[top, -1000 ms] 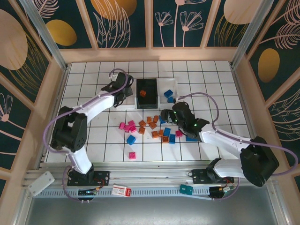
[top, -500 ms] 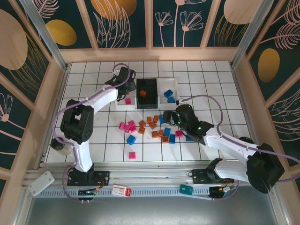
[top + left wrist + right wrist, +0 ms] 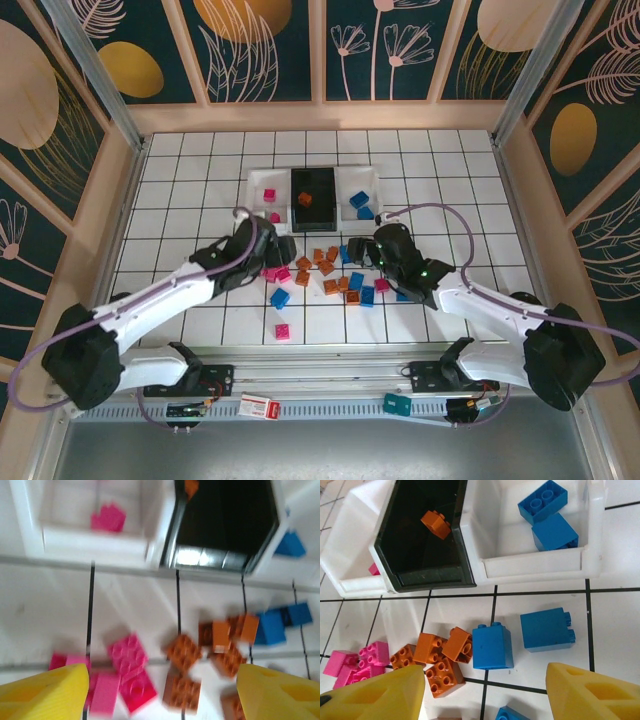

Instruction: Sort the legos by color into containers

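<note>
Three containers stand in a row: a left white tray (image 3: 258,180) with two pink legos (image 3: 270,205), a black tray (image 3: 322,183) with one orange lego (image 3: 305,198), and a right white tray (image 3: 372,178) with two blue legos (image 3: 360,204). Loose pink (image 3: 272,270), orange (image 3: 322,264) and blue legos (image 3: 362,291) lie in front of them. My left gripper (image 3: 275,250) hovers open over pink bricks (image 3: 127,655) and orange bricks (image 3: 184,652). My right gripper (image 3: 352,248) is open above a blue brick (image 3: 492,647), with orange bricks (image 3: 440,655) at its left finger.
A lone pink brick (image 3: 283,331) and a blue one (image 3: 280,297) lie nearer the arm bases. Another blue brick (image 3: 546,629) rests just in front of the right white tray (image 3: 540,567). Wooden walls fence the tiled floor (image 3: 180,190) on three sides.
My left arm swung back from the left white tray to the pile, its jaws opening; a pink brick now lies in that tray. The right arm shifted slightly, then held.
</note>
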